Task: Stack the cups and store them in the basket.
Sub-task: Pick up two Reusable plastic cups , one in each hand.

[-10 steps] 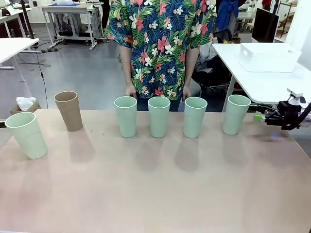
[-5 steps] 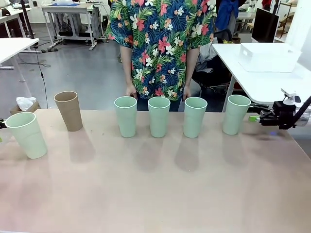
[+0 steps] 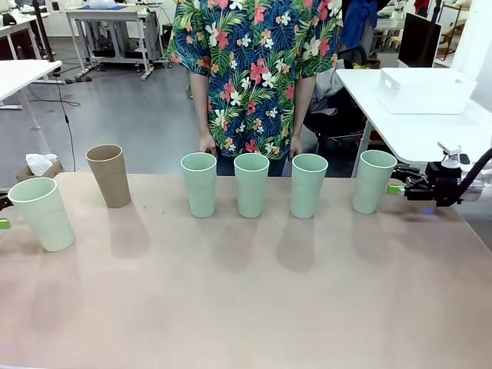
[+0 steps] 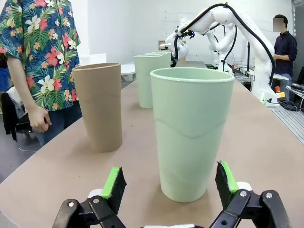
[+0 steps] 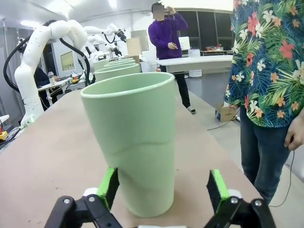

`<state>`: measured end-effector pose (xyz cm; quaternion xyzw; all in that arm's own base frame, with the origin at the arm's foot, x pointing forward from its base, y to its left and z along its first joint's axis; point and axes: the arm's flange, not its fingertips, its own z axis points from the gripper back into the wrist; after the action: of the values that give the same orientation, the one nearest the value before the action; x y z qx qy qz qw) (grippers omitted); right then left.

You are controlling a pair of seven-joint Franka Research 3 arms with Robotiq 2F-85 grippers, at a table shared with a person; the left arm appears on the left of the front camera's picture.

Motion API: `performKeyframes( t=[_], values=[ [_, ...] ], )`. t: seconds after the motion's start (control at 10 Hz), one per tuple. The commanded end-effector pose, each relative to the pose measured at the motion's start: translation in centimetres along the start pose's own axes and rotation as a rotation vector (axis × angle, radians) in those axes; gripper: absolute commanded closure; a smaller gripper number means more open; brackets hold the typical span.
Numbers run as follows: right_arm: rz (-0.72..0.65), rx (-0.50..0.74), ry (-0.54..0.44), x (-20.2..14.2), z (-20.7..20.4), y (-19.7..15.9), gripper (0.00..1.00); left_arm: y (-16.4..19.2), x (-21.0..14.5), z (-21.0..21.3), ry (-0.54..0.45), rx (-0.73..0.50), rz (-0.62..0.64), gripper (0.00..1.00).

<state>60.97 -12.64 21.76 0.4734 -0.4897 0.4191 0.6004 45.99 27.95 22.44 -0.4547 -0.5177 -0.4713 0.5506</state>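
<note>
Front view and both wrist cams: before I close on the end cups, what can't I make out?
Left gripper: the front view's left edge cuts it off, bar a green pad tip by the leftmost mint cup.
Basket: front view, its near wall hides the inside.
Farther mint cups: left wrist view, they overlap, hiding the count.
Right gripper: front view, small and side-on; its gap to the rightmost mint cup is unreadable.

Right gripper point(image 3: 397, 188): black body, green pads point(image 5: 108, 186), black cable point(image 3: 477, 169) curling off the wrist. Left gripper point(image 4: 168, 183): black linkages point(image 4: 102, 211), silver screws point(image 4: 68, 204), green pads too. The person point(image 3: 254, 115) wears a short-sleeved tropical floral shirt point(image 3: 231, 46).
</note>
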Motion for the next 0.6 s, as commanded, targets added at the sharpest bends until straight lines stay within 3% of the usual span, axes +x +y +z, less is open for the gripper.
performKeyframes(
  t=[0.0,0.5],
  values=[
    [0.013,-0.039,-0.020,0.5,-0.9,0.7,0.00,-0.6,0.4,-1.0,-0.005,0.030,-0.041,0.00],
    [0.002,-0.001,-0.047,0.5,-1.4,0.7,0.00,-0.6,0.4,-2.1,-0.014,0.027,-0.039,0.00]
  ],
)
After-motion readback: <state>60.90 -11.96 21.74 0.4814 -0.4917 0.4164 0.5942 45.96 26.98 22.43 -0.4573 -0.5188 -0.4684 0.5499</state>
